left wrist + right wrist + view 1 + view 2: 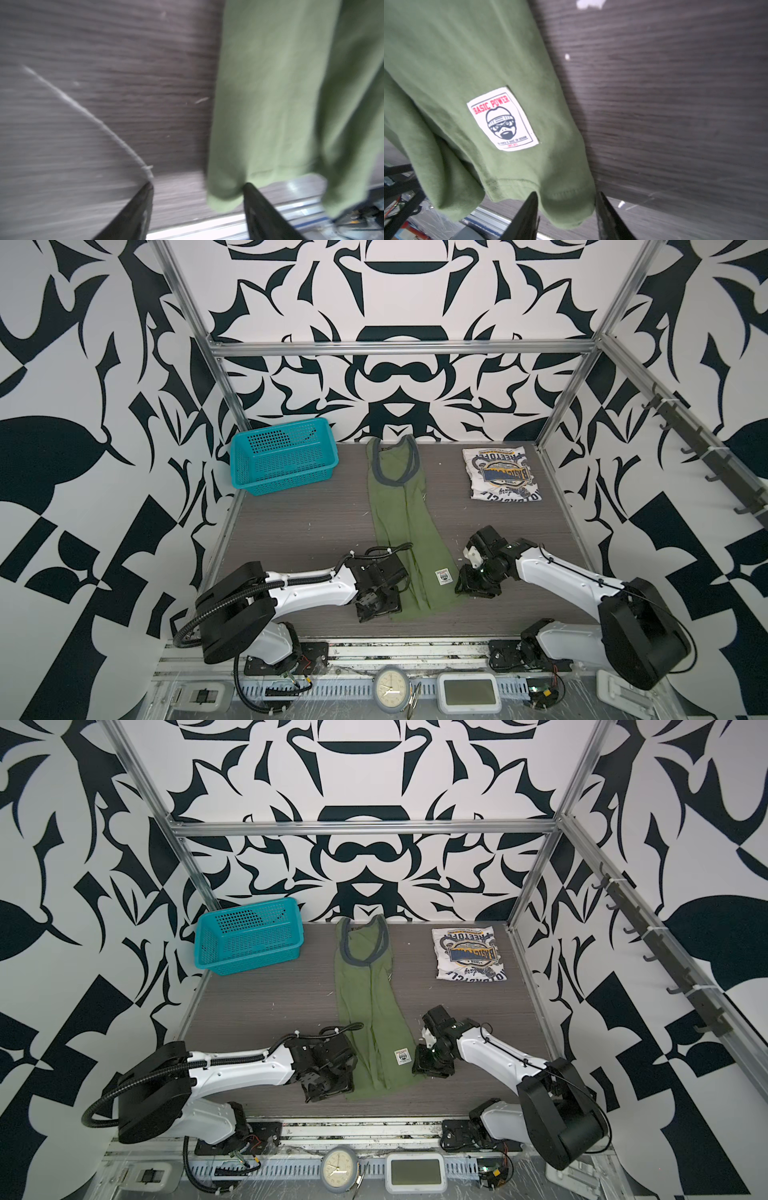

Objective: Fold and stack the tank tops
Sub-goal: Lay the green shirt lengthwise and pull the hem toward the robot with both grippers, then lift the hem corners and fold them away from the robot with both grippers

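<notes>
At six o'clock, the left gripper (197,185) and right gripper (565,193) straddle the hem corners of the green tank top (395,510) stretched toward twelve, jaws half open, nothing pinched yet, seemingly to fold that end over.

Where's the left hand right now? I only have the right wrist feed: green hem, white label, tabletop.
Observer: The left hand is at the other hem corner of the green tank top, jaws apart with the corner partly between them.
Operator: How's the rest of that top lying?
Observer: Folded into a long narrow strip, neckline at the far edge of the table, hem toward the arms.
Operator: And the white one?
Observer: The white tank top lies folded at the far right, print up, apart from the green one.
</notes>
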You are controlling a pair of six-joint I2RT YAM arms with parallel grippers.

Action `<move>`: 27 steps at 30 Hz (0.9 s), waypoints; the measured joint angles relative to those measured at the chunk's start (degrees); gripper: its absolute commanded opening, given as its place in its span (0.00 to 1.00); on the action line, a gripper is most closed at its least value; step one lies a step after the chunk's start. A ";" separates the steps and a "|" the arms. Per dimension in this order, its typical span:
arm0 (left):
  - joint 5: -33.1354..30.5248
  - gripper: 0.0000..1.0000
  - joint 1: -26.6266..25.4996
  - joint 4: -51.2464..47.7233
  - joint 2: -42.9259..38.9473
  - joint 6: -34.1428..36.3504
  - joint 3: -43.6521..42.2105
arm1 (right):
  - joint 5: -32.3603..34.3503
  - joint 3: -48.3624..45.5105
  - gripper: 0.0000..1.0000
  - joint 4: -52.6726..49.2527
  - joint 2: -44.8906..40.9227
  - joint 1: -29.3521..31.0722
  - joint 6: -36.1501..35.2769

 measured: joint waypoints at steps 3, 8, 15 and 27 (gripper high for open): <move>0.48 0.51 -0.15 1.20 1.49 0.15 0.94 | -0.37 -0.31 0.30 0.46 0.02 0.00 0.07; 0.04 0.25 -0.44 1.53 2.23 0.83 1.14 | -0.07 -0.42 0.13 1.25 0.00 1.90 0.83; -3.23 0.04 -2.80 -1.84 -0.02 0.17 1.09 | 2.23 -1.07 0.00 2.05 -6.97 9.68 6.40; -9.97 0.00 1.60 -10.56 -19.96 1.75 2.89 | 6.71 8.33 0.00 -5.40 -10.34 14.95 12.20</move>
